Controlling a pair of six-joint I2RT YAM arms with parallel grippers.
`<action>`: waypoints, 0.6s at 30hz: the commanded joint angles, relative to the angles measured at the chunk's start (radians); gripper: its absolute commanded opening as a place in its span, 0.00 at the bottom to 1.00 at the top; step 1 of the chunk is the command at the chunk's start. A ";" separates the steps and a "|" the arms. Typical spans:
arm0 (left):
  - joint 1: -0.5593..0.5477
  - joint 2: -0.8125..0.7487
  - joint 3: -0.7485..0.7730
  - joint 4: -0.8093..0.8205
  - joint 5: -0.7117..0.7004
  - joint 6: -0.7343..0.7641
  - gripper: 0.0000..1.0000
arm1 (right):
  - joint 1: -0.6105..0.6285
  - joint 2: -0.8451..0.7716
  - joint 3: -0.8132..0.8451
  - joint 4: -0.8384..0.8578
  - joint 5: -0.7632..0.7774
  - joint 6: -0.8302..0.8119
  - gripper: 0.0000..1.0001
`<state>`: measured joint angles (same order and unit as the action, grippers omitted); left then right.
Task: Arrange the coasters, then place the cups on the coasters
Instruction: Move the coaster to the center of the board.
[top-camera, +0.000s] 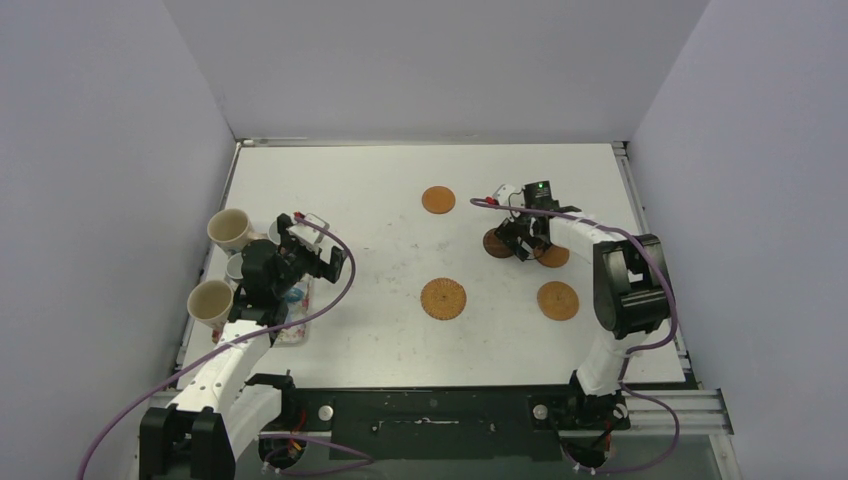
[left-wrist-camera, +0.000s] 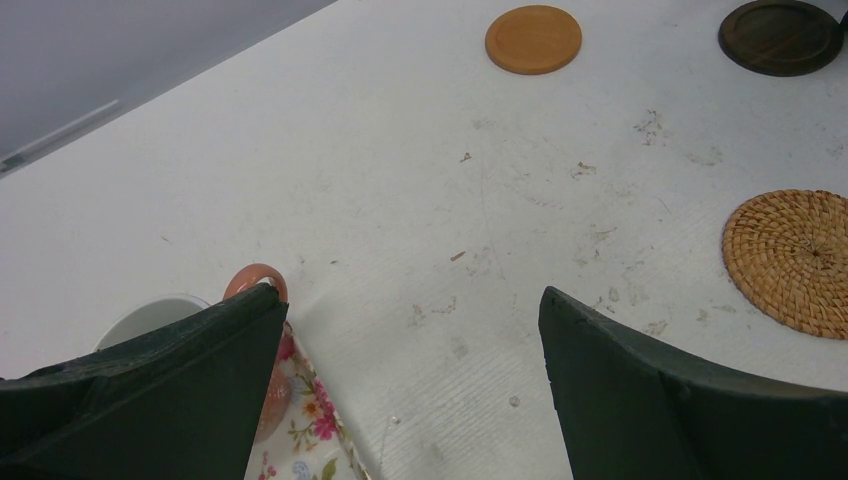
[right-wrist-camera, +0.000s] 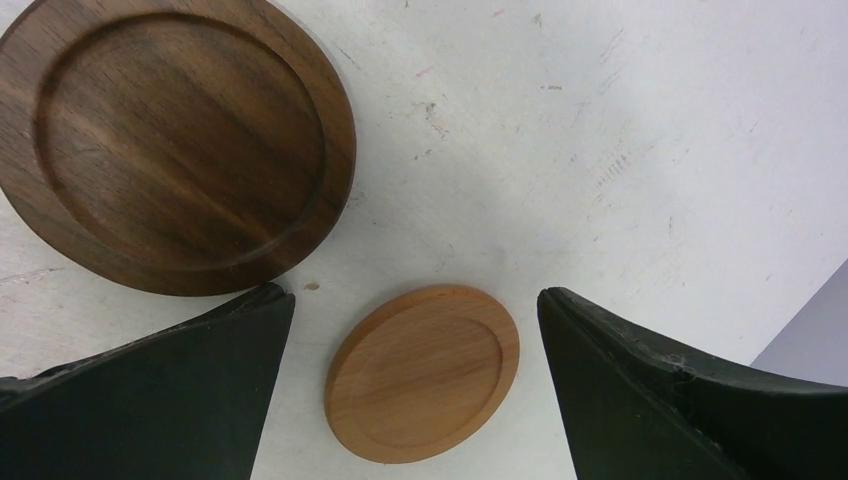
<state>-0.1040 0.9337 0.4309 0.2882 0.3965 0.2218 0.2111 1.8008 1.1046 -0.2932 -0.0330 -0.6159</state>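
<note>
Both gape empty: left tool (left-wrist-camera: 410, 295) by tray (left-wrist-camera: 312, 432), right tool (right-wrist-camera: 412, 291) seemingly over tan coaster (right-wrist-camera: 422, 372).

Wide bare table (top-camera: 380, 240) between left-edge cups (top-camera: 229, 229) and coasters (top-camera: 443, 298); side walls (top-camera: 110, 150) close by

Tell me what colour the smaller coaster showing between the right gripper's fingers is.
Light orange-tan wood, that coaster; the right wrist view shows it best.

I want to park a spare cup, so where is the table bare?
Bare: the stretch between the floral tray and the middle woven coaster, and the far strip behind the plain orange coaster. Crowded: around the right hand, by the dark coaster.
</note>
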 joint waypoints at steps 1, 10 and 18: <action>-0.005 0.000 0.019 0.032 -0.001 0.005 0.97 | 0.008 0.000 0.009 0.025 0.019 -0.001 1.00; -0.005 -0.007 0.018 0.030 -0.002 0.004 0.97 | -0.037 -0.095 0.027 -0.026 0.024 -0.018 1.00; -0.004 -0.008 0.019 0.029 0.002 0.004 0.97 | -0.178 -0.146 0.047 -0.111 -0.023 -0.079 1.00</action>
<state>-0.1040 0.9337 0.4309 0.2882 0.3965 0.2218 0.0868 1.7054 1.1236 -0.3676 -0.0418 -0.6514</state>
